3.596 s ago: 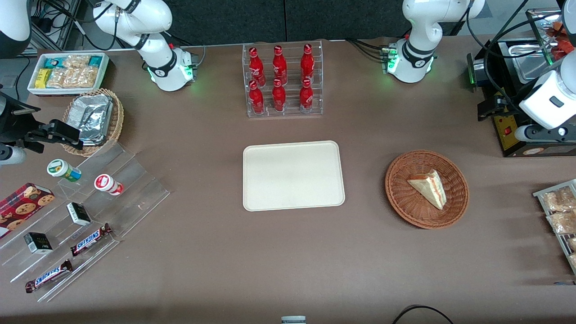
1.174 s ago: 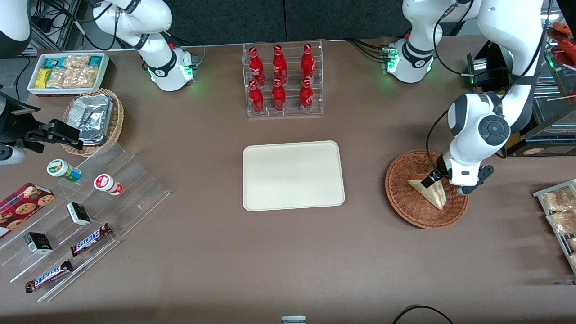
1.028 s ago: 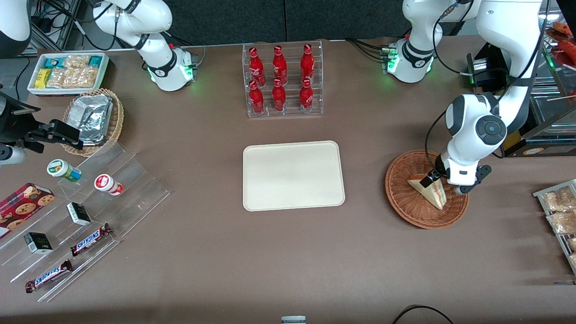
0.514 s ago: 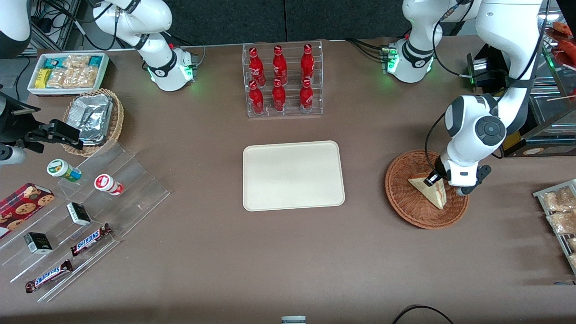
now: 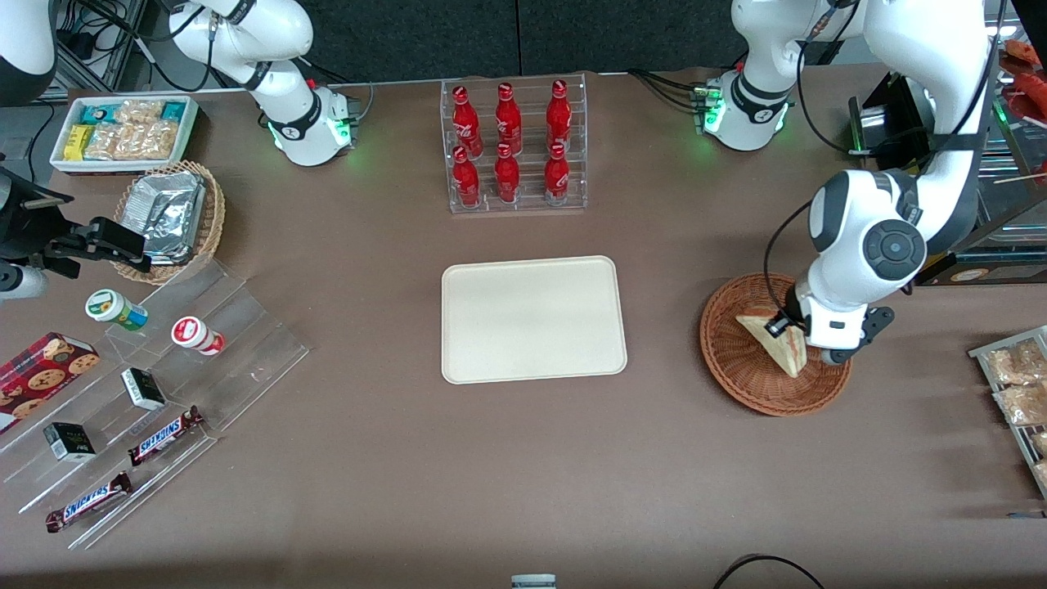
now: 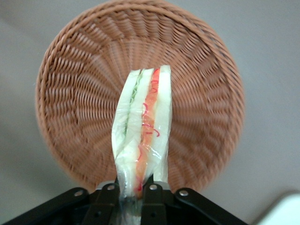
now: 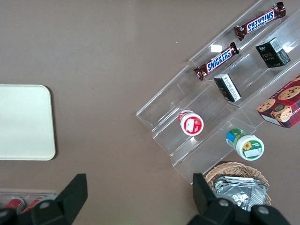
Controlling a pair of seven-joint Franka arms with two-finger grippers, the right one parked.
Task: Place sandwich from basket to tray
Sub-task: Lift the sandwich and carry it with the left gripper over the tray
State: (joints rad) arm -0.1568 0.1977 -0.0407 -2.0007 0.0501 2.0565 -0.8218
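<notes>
Brown tabletop fills the front view, with the cream tray [image 5: 533,319] at its middle and the reddish wicker basket [image 5: 740,372] toward the working arm's end. Over the basket the left gripper [image 5: 779,325] clamps the sandwich [image 5: 777,348] — one corner pinched, the wedge tilted up.

From the left wrist, the black fingers [image 6: 108,199] squeeze the wrapped sandwich [image 6: 143,136] edge-on, red and green filling showing, the basket [image 6: 70,93] beneath it.

From the right wrist, a corner of the tray [image 7: 23,122] shows — nothing on it.
</notes>
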